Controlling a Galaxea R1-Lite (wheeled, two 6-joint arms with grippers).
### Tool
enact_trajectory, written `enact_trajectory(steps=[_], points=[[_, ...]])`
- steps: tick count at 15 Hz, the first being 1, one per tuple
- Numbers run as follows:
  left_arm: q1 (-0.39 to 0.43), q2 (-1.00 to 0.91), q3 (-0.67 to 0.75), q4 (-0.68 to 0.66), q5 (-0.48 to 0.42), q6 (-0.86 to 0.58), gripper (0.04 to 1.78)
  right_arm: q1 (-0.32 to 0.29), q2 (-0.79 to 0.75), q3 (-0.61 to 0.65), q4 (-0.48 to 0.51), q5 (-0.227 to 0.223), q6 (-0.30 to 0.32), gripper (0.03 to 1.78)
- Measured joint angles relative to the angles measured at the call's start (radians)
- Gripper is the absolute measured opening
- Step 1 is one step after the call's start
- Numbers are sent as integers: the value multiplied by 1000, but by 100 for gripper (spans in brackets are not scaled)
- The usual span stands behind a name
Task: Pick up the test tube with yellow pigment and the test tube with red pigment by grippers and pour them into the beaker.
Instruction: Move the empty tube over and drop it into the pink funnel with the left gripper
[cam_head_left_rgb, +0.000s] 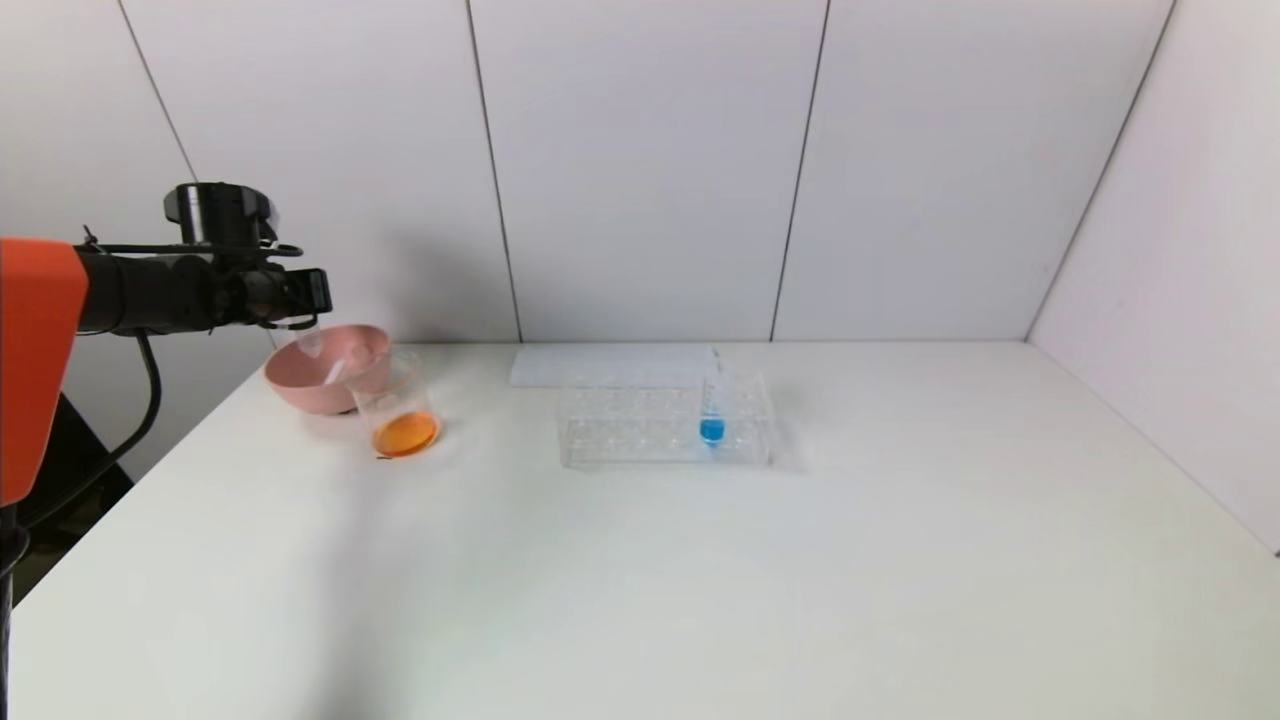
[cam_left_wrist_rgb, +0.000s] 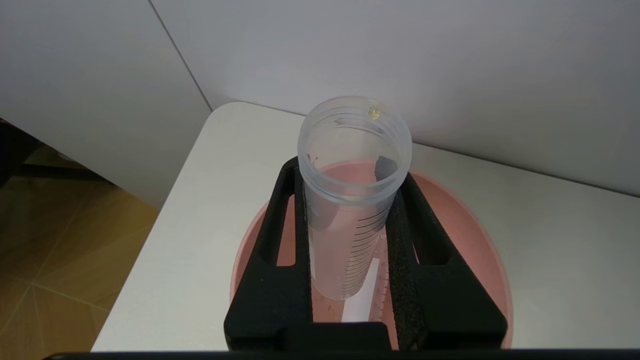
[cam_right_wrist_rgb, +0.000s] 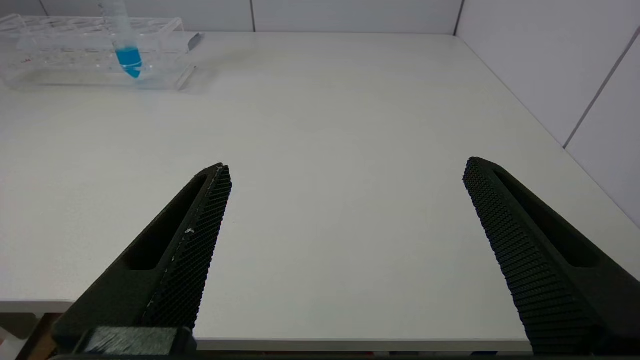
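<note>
I note the left pincer (cam_left_wrist_rgb: 350, 220) clamped on an emptied test tube (cam_left_wrist_rgb: 350, 200) above the pink bowl (cam_left_wrist_rgb: 465, 210); careless release risks residue dripping onto the bench (cam_left_wrist_rgb: 550, 240).

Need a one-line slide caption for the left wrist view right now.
Left gripper shut on an emptied test tube, held above the pink bowl at the table's corner.

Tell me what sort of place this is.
Probably a mock lab bench for robot trials: a white table walled by plain panels, a clear tube rack holding a blue-liquid tube, a beaker of orange liquid beside a pink bowl.
</note>
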Motion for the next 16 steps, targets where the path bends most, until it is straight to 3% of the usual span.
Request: enact_trajectory(steps=[9,11,16], points=[[21,36,9,0,-1,32,51,0,0,0,0,0,0,170],[21,36,7,2,-2,32,66,0,0,0,0,-1,0,170],[20,36,9,0,-1,32,142,0,0,0,0,0,0,170]])
